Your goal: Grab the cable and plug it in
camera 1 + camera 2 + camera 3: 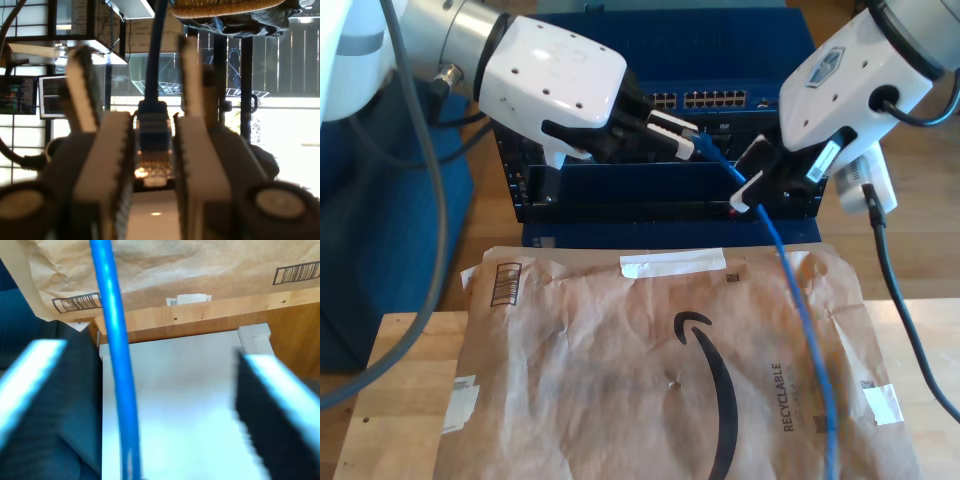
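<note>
My first gripper [152,150] is closed on the plug [152,145] at one end of the cable [800,290], its fingers [107,165] pressing the plug from both sides; in the exterior view this gripper [685,140] sits at the view's left in front of the network switch [710,100], whose row of ports faces it. From there the blue cable runs down toward the exterior view's right, past my second gripper [755,180], and on across the brown paper mailer [620,380]. My second gripper's jaws stand partly open with the cable [117,365] passing between them, nearer one finger [35,390] and seemingly apart from both. The mailer bears a smile-arrow logo, the word "RECYCLABLE", and barcode labels [75,302]; it lies on a wooden table [380,400]
</note>
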You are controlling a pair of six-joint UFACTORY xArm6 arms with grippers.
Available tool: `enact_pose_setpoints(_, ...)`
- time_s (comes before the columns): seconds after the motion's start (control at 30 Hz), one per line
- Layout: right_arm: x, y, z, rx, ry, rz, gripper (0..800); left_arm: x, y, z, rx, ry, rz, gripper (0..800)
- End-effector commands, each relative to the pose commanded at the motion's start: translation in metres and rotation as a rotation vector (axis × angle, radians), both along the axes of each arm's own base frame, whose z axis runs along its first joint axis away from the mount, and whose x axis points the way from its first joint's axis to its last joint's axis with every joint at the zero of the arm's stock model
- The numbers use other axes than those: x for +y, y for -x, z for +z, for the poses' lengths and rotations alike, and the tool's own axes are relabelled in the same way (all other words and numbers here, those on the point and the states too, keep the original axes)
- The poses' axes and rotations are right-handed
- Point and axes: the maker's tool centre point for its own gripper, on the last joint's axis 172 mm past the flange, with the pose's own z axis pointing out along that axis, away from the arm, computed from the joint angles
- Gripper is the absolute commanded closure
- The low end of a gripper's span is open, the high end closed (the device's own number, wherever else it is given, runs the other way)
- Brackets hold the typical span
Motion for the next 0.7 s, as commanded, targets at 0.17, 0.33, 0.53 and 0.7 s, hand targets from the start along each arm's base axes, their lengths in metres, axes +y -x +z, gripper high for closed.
enact_pose_setpoints(0.17,-0.002,-0.009,0.028,-0.068,-0.001,-0.009,3,-0.002,0.008,0.000,0.109,-0.009,-0.008,798)
enact_pose_setpoints(0.33,-0.003,-0.013,0.035,-0.091,0.000,0.000,3,-0.005,0.009,0.003,0.221,0.009,-0.004,798)
enact_pose_setpoints(0.53,0.000,-0.011,0.036,-0.082,-0.009,0.001,3,0.012,-0.009,0.013,0.337,0.066,0.043,798)
enact_pose_setpoints(0.7,-0.006,-0.017,0.046,-0.105,-0.009,-0.020,4,0.032,-0.029,0.013,0.397,0.117,0.090,798)
